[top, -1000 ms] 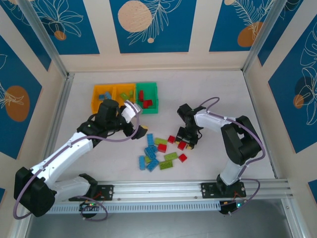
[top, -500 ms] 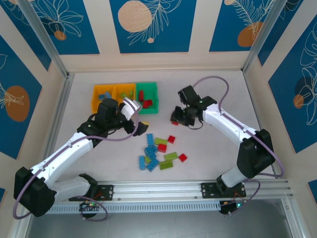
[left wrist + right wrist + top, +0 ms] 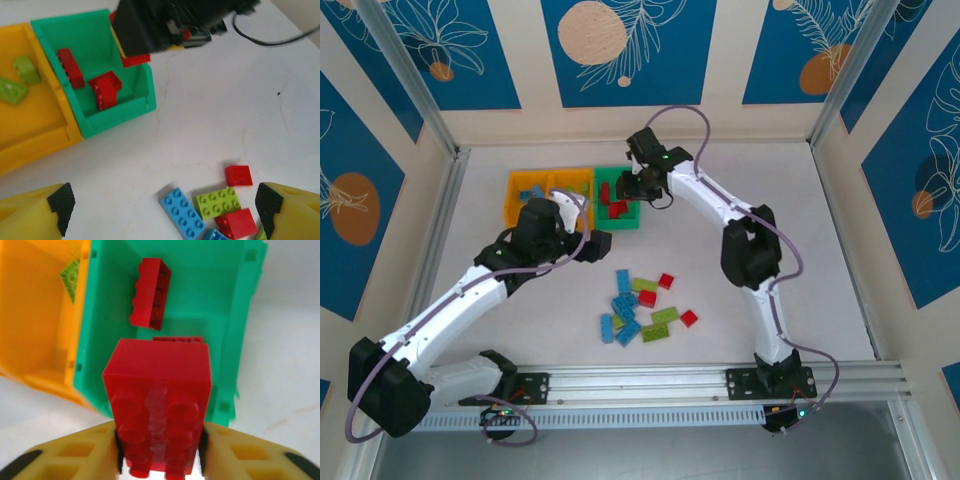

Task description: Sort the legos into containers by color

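My right gripper point(image 3: 160, 452) is shut on a red lego brick point(image 3: 157, 400), studs toward the camera, held just above the green container point(image 3: 245, 315). That bin has other red bricks point(image 3: 150, 292) inside. From above, the right gripper point(image 3: 638, 185) hangs over the green container point(image 3: 632, 222). My left gripper point(image 3: 592, 242) is open, high over the table between the bins and the loose legos point(image 3: 640, 305). Between its fingers point(image 3: 62, 205) lie a blue brick point(image 3: 182, 212), a lime brick point(image 3: 218, 201) and two red ones point(image 3: 238, 175).
Two orange-yellow containers point(image 3: 515, 200) stand left of the green one; the one next to it holds lime bricks point(image 3: 12, 90), the far left one blue. The cage's walls and posts ring the table. Bare tabletop lies right of the pile.
The right arm lifted a red brick from the pile and swung it back and left to over the green bin. The left gripper shifted slightly toward the bins.
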Controlling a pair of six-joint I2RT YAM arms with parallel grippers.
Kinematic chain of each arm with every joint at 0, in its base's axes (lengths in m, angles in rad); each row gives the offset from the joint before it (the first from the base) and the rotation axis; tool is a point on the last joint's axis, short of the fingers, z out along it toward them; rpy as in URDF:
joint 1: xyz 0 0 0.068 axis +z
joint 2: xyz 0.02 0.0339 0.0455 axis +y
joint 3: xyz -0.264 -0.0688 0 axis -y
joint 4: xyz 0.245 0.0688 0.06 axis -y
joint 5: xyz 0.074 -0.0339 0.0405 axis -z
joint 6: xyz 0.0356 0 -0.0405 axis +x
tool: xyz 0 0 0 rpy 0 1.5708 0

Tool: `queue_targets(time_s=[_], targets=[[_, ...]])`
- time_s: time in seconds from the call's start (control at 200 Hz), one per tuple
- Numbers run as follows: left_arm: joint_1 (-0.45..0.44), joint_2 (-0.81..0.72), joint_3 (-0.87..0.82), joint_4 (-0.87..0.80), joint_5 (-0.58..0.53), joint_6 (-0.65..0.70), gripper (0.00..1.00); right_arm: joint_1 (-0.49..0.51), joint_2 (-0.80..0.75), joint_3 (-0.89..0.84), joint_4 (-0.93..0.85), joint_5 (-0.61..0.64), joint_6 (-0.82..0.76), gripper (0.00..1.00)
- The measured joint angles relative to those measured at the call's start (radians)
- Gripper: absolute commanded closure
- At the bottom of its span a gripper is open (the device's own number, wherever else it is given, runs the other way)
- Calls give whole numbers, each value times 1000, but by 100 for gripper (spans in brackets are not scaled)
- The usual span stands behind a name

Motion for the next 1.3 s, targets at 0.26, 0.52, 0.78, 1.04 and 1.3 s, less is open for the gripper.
queue_targets(time_s=[0.26,0.52,0.78,1.04,1.3], targets=[[-10,20,11,-155,55,-232,29,-9,-4,110,-123,-2,0,44],[-176,85,19,-333,101,-354,33,-57,-419,-234,-73,-5,19,39],[-320,224,13,-458,144,-411,33,-122,-684,-539,-13,-2,54,35],[-333,367,8,-466,150,-419,47,-148,-705,-633,-14,-5,80,35],[-335,420,-2,-455,100,-428,57,-159,-705,-616,-11,-5,81,35]])
